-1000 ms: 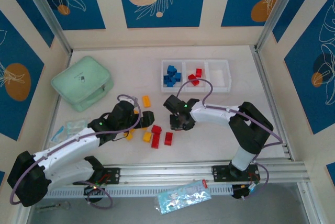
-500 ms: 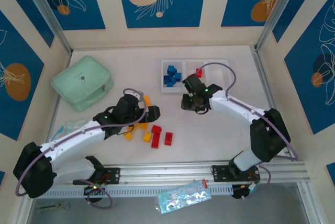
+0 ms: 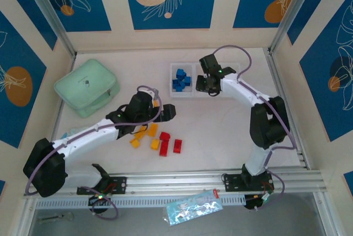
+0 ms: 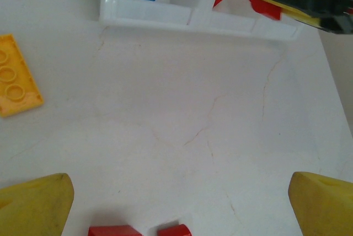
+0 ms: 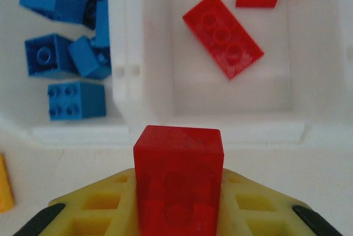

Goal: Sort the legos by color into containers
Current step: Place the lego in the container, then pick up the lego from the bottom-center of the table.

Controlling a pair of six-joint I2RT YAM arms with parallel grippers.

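The right gripper (image 5: 178,214) pinches a small red plastic brick (image 5: 178,161) between its yellow fingers (image 5: 99,205), with the jaws pressed against the brick's sides. It holds the brick at the near wall of the middle compartment of the low white three-compartment plastic tray (image 3: 230,79). Two more red bricks (image 5: 223,35) lie in that compartment, and blue bricks (image 3: 180,79) sit in the left one. The left gripper (image 3: 165,113) has its jaws spread wide and holds nothing. It is over open white table (image 4: 182,109), with bare surface between it and the tray's near edge. Loose yellow-orange bricks (image 3: 155,144) and loose red bricks (image 3: 164,149) lie nearer, beside its arm.
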